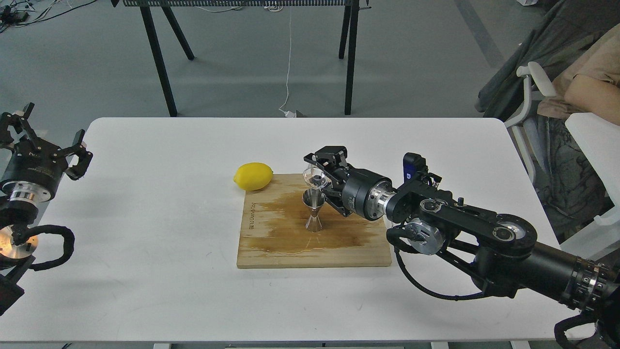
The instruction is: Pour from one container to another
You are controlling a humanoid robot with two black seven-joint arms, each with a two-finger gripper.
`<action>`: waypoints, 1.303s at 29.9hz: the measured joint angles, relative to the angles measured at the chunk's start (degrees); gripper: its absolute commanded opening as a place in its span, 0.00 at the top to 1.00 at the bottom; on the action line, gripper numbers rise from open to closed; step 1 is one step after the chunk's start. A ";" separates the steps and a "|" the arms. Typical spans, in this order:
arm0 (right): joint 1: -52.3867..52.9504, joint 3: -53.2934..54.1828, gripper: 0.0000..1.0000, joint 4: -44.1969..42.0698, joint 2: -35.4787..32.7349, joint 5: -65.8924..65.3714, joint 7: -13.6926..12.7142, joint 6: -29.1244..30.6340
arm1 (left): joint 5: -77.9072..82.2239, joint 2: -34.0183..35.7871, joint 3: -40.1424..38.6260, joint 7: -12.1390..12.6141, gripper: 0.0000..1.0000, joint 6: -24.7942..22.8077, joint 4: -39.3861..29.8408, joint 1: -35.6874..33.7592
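Observation:
The steel hourglass jigger [314, 212] stands upright on the wet wooden cutting board [281, 242]. Directly above its mouth hangs the tiny clear glass cup [314, 175], tipped on its side towards the left. My right gripper [320, 177] is shut on the cup, reaching in from the right. Whether liquid is flowing cannot be made out. Far off at the table's left edge, my left gripper [46, 138] stands open and holds nothing.
A yellow lemon [253, 176] lies at the board's far left corner, on the white table [145, 218]. A seated person and a chair [571, 121] are past the right edge. Black table legs stand on the floor behind.

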 measured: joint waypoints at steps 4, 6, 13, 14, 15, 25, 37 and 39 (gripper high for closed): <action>1.06 -1.39 0.51 0.00 -0.80 -0.56 0.00 0.02 | 0.00 0.00 0.00 0.00 0.02 0.00 0.00 0.04; 1.51 -1.88 0.51 0.00 -0.97 -0.70 0.00 0.03 | 0.00 -0.01 0.00 0.00 0.02 0.00 0.00 0.04; 2.66 -3.31 0.51 -0.01 -1.03 -2.38 0.00 0.03 | 0.00 -0.03 -0.01 0.00 0.02 0.00 0.00 0.04; 2.83 -3.49 0.51 -0.05 -1.03 -2.43 0.00 0.03 | 0.00 -0.03 -0.03 0.00 0.02 0.00 0.00 0.04; 3.06 -3.83 0.51 -0.12 -1.03 -2.49 0.00 0.03 | 0.00 -0.03 -0.04 0.00 0.02 0.00 0.00 0.05; 4.42 -6.26 0.51 -0.43 -1.04 -2.78 0.15 0.03 | 0.00 -0.04 -0.06 0.00 0.02 0.00 0.00 0.20; 6.23 -8.95 0.51 -0.81 -1.04 -5.52 0.19 0.00 | 0.00 -0.03 -0.09 0.00 0.02 0.00 0.00 0.15; 6.60 -9.76 0.51 -0.92 -1.00 -6.14 0.24 0.00 | 0.00 -0.03 -0.09 0.00 0.02 0.00 0.00 0.14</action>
